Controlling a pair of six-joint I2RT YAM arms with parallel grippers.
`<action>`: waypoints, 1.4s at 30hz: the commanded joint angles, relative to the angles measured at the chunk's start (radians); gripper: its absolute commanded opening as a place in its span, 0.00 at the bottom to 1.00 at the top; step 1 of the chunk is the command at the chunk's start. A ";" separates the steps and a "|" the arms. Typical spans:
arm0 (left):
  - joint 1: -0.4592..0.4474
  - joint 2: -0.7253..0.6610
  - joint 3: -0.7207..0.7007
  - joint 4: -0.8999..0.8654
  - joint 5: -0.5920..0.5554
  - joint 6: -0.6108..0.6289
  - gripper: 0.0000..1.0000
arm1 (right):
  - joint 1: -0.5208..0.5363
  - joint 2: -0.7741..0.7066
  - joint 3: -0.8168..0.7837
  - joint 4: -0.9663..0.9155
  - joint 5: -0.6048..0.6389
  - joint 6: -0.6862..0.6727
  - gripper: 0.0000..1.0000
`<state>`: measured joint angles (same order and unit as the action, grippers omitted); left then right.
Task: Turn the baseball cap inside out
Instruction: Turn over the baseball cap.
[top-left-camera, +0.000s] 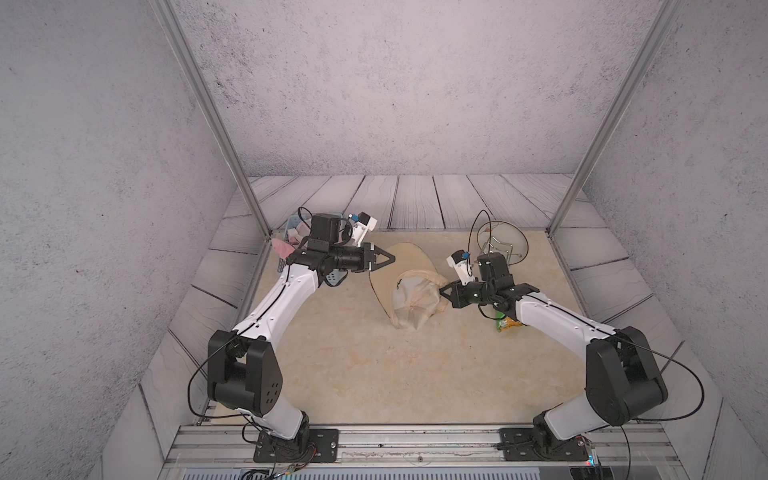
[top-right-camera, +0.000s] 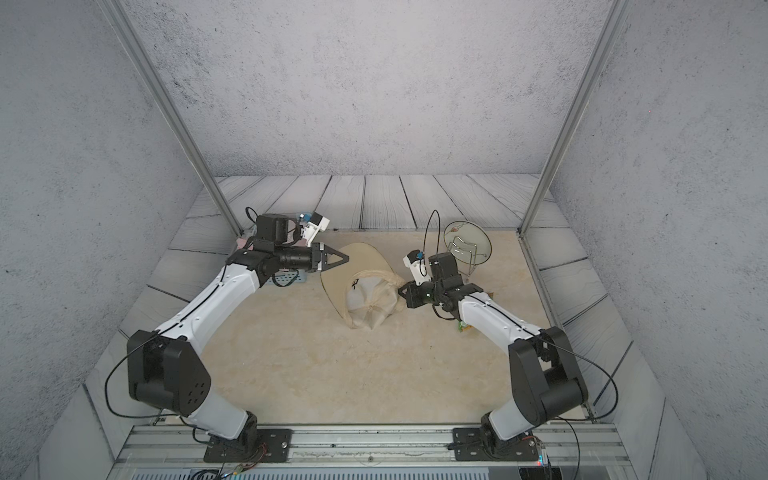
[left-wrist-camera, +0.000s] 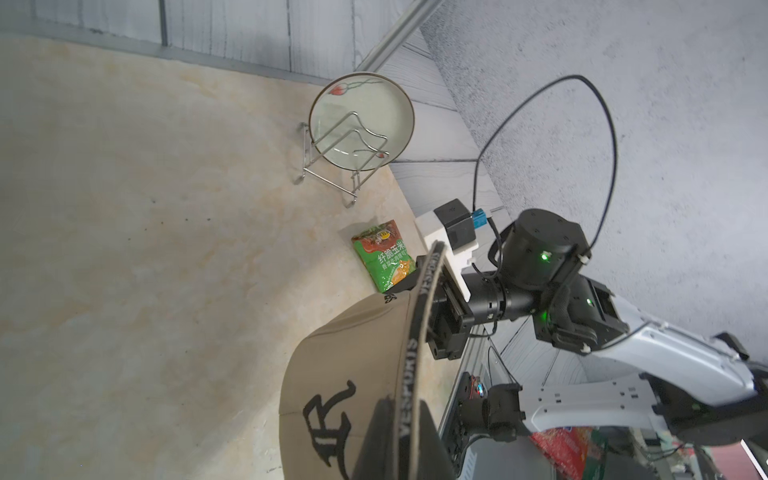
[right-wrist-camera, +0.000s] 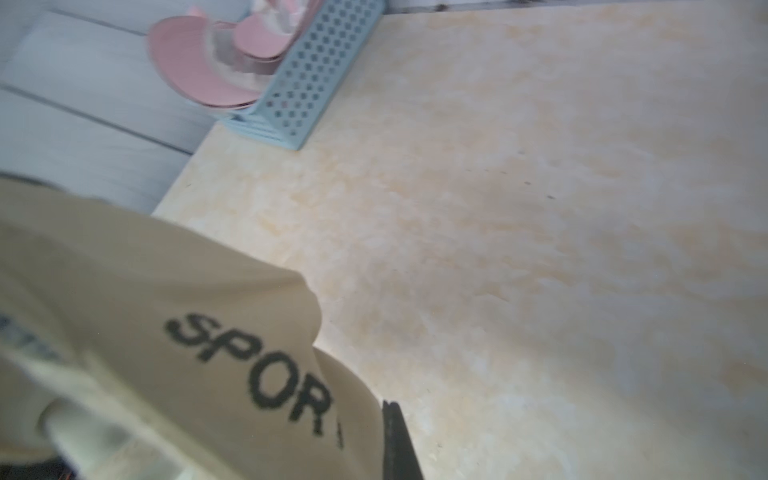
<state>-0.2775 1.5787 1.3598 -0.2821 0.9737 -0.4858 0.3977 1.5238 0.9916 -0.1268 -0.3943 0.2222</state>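
- At the far left of the counter, a pale blue perforated basket stands by the back edge. Pink brimmed hats hang over its side.
- The left arm reaches in front of the basket, toward the middle of the counter. The left jaws are clenched, their tips meeting on the far edge of the brim.
- The tan baseball cap sits near the middle of the counter, between the two arms. Its brim points toward the back. Its crown slumps toward the front, with pale lining and seam tape facing up.
- In the left wrist view, black trim with printed letters runs along the brim edge, and a large black logo shows on the tan cloth.
- The right arm comes in from the right. The right jaws are clenched on bunched fabric at the right side of the crown.
- The right wrist view is blurred; tan cloth printed "SPOR" fills its corner.
- Behind the right arm, a pale plate stands upright in a wire rack, near the far right corner.
- A green snack packet lies on the counter, partly under the right arm in both top views.
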 joint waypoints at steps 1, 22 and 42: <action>0.032 -0.104 -0.021 0.272 -0.114 -0.191 0.00 | -0.023 -0.007 -0.017 -0.191 0.337 0.133 0.00; 0.023 -0.262 -0.272 0.367 -0.512 -0.212 0.00 | 0.001 0.031 0.020 -0.349 0.368 0.063 0.23; -0.163 -0.223 -0.399 0.329 -0.676 -0.303 0.00 | 0.003 -0.279 -0.200 -0.055 -0.013 -0.066 0.64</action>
<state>-0.4324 1.3468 0.9695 0.0319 0.3523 -0.7391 0.4015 1.2869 0.8276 -0.2253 -0.3393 0.1932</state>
